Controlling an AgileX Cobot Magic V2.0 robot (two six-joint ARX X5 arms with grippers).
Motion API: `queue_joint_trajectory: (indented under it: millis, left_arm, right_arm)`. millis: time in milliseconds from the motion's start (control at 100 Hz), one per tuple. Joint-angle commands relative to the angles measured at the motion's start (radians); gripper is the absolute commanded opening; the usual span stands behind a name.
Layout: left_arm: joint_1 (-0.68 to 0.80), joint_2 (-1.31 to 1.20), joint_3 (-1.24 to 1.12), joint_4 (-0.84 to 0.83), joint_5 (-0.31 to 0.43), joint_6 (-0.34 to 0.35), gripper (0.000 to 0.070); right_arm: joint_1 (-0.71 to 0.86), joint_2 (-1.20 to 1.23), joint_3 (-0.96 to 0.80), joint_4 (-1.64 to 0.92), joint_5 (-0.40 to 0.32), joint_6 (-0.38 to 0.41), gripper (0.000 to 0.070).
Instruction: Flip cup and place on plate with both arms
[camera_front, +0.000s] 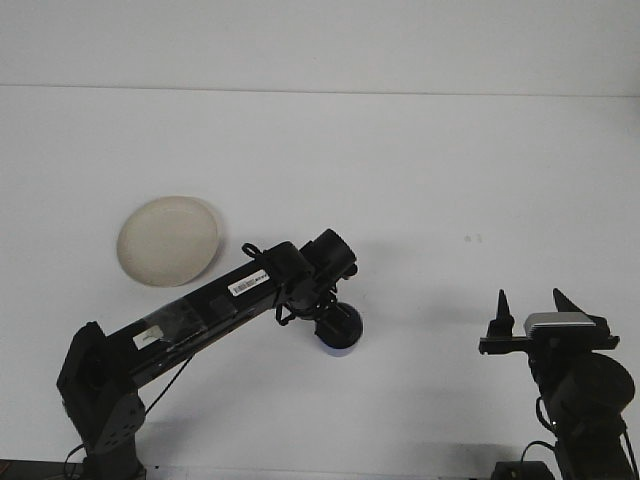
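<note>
Just below the middle of the frame sits the cup (340, 334), a small, dark blue thing with a paler, bluish-white band showing along its lower edge where it meets the white table (420, 180). Only part of it shows, since the end of the left arm covers its top and upper left side. From what can be seen it stands on the table with its long axis roughly vertical, but whether the mouth faces up or down cannot be told from this view.

Directly over the cup is the left gripper (332, 318), black and pointing downward onto it, in contact with or closely around the cup's upper part. Its fingers are lost against the dark cup, so how far they are spread, and whether they actually grip the cup, cannot be told. The left arm (200, 310) runs from there down to the lower left of the frame, a long black link carrying white labels, ending in its base near the bottom left corner.

Up and to the left of the cup, well apart from it, lies the plate (168, 240), a round cream-coloured dish flat on the table with nothing on it.

At the lower right of the frame, well apart from the cup, the right gripper (529, 312) points upward, its two black fingers spread with a clear gap between them and nothing held there.
</note>
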Motion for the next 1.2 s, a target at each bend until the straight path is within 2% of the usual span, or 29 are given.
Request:
queue_joint_trajectory:
  millis: [0, 40, 230, 500, 620, 810, 1190]
  left_arm:
    - [-0.007, 0.023, 0.025, -0.004, 0.002, 0.009, 0.0052]
    - [-0.006, 0.023, 0.025, -0.004, 0.002, 0.011, 0.0000]
    - [-0.006, 0.023, 0.027, -0.010, 0.002, 0.018, 0.0006]
    - [0.023, 0.018, 0.142, -0.148, -0.002, 0.088, 0.0006]
    - [0.064, 0.016, 0.235, -0.227, -0.047, 0.099, 0.0006]
    - [0.166, 0.014, 0.375, -0.327, -0.161, 0.110, 0.0006]
    - [0.503, 0.013, 0.436, -0.344, -0.162, 0.113, 0.0006]
  right_arm:
    - [-0.001, 0.003, 0.008, 0.011, 0.001, 0.010, 0.0547]
    - [-0.001, 0.003, 0.008, 0.011, 0.001, 0.010, 0.0547]
    - [-0.001, 0.003, 0.008, 0.011, 0.001, 0.010, 0.0547]
    - [-0.001, 0.003, 0.008, 0.011, 0.001, 0.010, 0.0547]
    - [-0.001, 0.003, 0.008, 0.011, 0.001, 0.010, 0.0547]
    - [-0.001, 0.003, 0.008, 0.011, 0.001, 0.010, 0.0547]
    - [-0.001, 0.003, 0.008, 0.012, 0.001, 0.010, 0.0547]
